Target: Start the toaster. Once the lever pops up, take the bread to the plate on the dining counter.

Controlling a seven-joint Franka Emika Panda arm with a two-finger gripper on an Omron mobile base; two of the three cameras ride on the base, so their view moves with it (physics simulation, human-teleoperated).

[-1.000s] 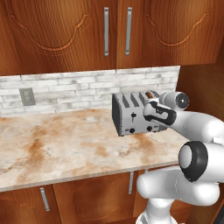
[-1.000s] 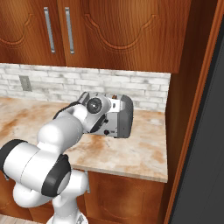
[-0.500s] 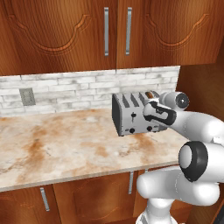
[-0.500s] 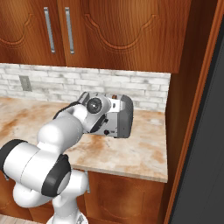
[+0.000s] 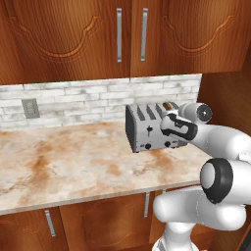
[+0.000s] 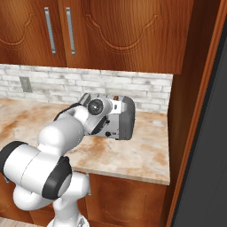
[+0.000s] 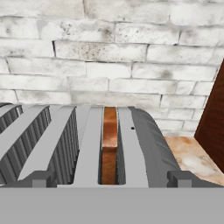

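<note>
The silver-grey toaster [image 5: 146,127] [image 6: 124,116] [image 7: 144,140] stands on the marbled counter against the brick wall. The bread [image 7: 109,144] sits low in its rightmost slot, its brown top edge just showing [image 5: 167,105] [image 6: 116,97]. My gripper [image 5: 170,130] [image 6: 104,125] [image 7: 110,180] is pressed close to the right end of the toaster's face, looking over the top slots. It is open, with one fingertip [image 7: 40,178] at each side and nothing between them. The right-hand lever is hidden behind my hand. The plate and the dining counter are out of view.
The beige marbled counter [image 5: 63,162] stretches left of the toaster. A wall outlet [image 5: 30,108] sits in the brick backsplash. Wooden upper cabinets [image 5: 122,34] hang overhead. A tall wood panel [image 6: 195,111] closes the counter's right end.
</note>
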